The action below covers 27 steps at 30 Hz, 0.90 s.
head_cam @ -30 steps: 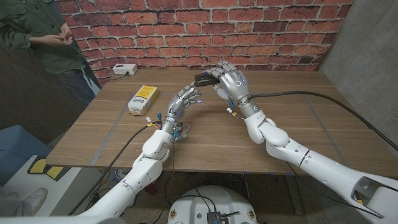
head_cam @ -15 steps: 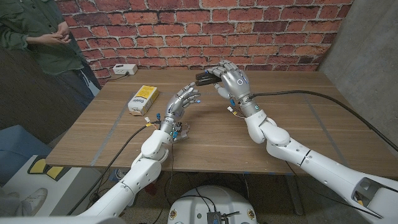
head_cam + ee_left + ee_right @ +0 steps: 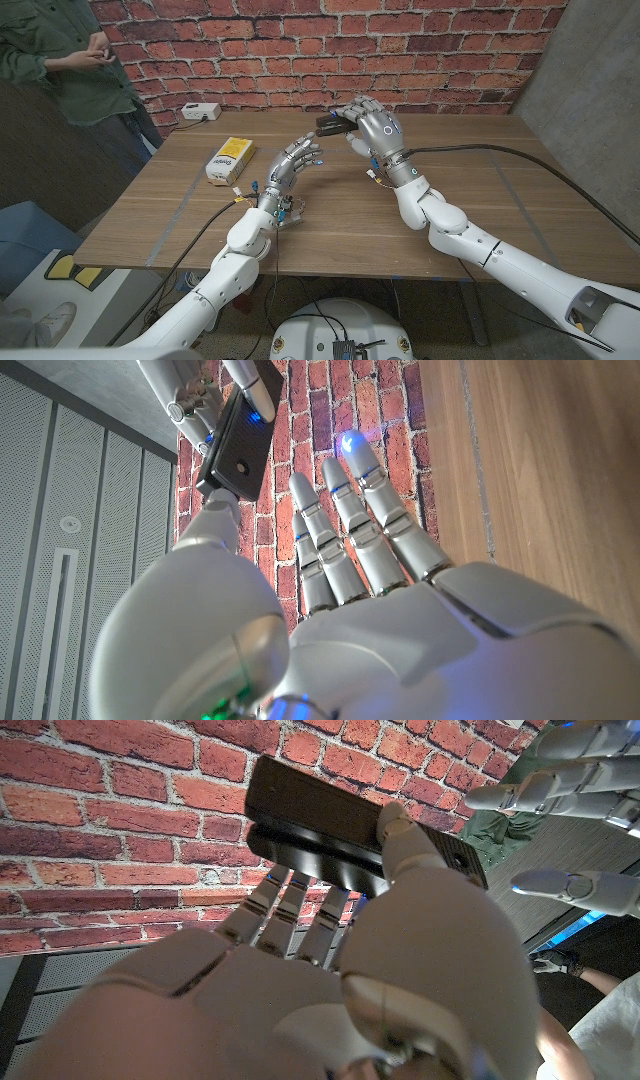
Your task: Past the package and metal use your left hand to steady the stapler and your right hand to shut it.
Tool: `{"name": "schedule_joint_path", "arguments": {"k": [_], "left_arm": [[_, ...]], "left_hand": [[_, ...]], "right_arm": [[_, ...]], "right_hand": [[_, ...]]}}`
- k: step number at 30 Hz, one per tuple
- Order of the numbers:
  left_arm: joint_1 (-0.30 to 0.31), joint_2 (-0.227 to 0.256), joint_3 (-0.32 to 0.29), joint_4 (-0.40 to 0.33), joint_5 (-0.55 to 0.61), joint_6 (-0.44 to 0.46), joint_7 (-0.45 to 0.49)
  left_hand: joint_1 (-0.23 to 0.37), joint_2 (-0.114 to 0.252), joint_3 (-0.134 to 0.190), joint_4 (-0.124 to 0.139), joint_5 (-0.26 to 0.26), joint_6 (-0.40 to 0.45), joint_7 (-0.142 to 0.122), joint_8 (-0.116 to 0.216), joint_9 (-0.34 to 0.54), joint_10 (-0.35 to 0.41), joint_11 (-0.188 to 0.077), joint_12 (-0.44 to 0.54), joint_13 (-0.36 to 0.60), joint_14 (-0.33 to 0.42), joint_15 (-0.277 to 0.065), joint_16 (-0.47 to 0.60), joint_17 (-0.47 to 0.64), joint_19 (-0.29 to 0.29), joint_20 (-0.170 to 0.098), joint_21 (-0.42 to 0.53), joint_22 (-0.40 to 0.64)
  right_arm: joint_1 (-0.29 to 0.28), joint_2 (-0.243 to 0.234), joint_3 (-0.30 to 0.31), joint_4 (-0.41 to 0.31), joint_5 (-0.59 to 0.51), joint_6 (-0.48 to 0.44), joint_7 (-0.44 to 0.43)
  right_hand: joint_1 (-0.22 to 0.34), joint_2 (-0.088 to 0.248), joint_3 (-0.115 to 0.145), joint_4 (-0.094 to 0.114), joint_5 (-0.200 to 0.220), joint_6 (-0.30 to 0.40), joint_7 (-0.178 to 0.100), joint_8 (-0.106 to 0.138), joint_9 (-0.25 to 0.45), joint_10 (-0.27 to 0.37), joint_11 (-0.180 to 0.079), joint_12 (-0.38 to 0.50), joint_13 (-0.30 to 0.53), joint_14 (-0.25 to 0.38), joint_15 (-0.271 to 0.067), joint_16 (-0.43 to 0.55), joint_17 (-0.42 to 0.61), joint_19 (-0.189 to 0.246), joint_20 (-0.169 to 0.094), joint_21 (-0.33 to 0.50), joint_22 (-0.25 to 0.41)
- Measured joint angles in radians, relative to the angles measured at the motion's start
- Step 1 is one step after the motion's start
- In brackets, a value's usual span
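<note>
I have the stapler point(image 3: 331, 124) gripped in my right hand point(image 3: 374, 130), held up off the table point(image 3: 480, 200) toward the far middle of it. In the right wrist view my fingers point(image 3: 290, 905) wrap one long side of the dark body and my thumb presses the other. From what I can see the two halves lie close together, but I cannot tell whether it is fully shut.

My left hand point(image 3: 293, 163) is just to the left of the stapler and a little nearer, holding nothing, its fingers apart and reaching up toward it. In the left wrist view the fingertips point(image 3: 352, 445) stand close beside the black body without touching it.

The yellow package point(image 3: 228, 158) lies on the table well to the left, nearer than the stapler. A white box point(image 3: 200, 112) sits at the far left edge, and a person point(image 3: 70, 60) stands beyond that corner.

I judge this to be the handover step: the steadying grip is not yet made. Next I would bring my left hand in under the stapler's base and close on it firmly, so my right hand can let go of the sides and press down on the top.
</note>
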Motion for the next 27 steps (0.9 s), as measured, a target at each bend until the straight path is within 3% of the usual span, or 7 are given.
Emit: {"name": "schedule_joint_path", "arguments": {"k": [27], "left_arm": [[0.023, 0.023, -0.019, -0.018, -0.008, -0.056, -0.044]], "left_hand": [[-0.007, 0.007, 0.003, -0.003, 0.0, 0.034, 0.002, 0.008, -0.016, 0.01, 0.0, 0.008, -0.002, 0.002, 0.002, 0.0, -0.009, 0.004, -0.004, -0.007, 0.0]], "right_arm": [[-0.012, 0.032, 0.01, -0.027, 0.025, -0.012, 0.011]], "right_hand": [[0.0, 0.0, 0.011, -0.011, 0.015, 0.002, 0.002, 0.011, 0.0, 0.003, -0.001, 0.002, 0.0, 0.004, 0.004, 0.0, 0.022, 0.004, 0.004, -0.004, -0.003]]}}
